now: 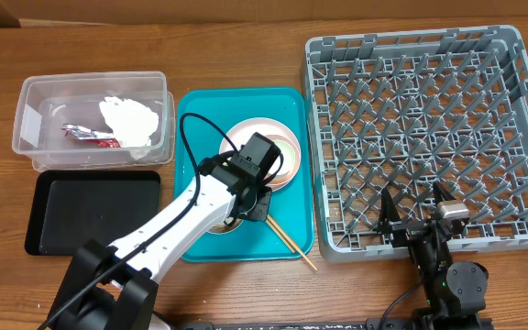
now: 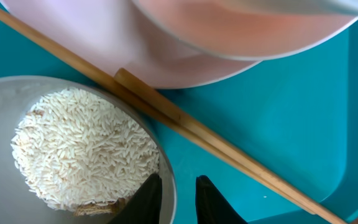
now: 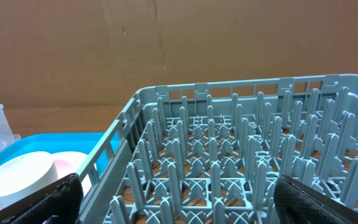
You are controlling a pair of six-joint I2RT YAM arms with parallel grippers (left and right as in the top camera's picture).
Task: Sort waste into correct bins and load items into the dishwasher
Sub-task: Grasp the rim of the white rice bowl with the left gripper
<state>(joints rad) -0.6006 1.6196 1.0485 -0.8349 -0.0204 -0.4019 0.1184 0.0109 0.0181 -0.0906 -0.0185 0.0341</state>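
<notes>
My left gripper reaches down onto the teal tray and is closing on the rim of a whitish bowl full of rice, one finger inside and one outside. Wooden chopsticks lie beside the bowl, partly over a pink plate. In the overhead view the left gripper hides the bowl. The pink plates carry a white cup, and the chopsticks stick out over the tray's front edge. My right gripper is open and empty over the front edge of the grey rack.
A clear tub at the back left holds a white tissue and a red-and-white wrapper. A black tray lies in front of it. The right wrist view shows the rack's pegs and the cup.
</notes>
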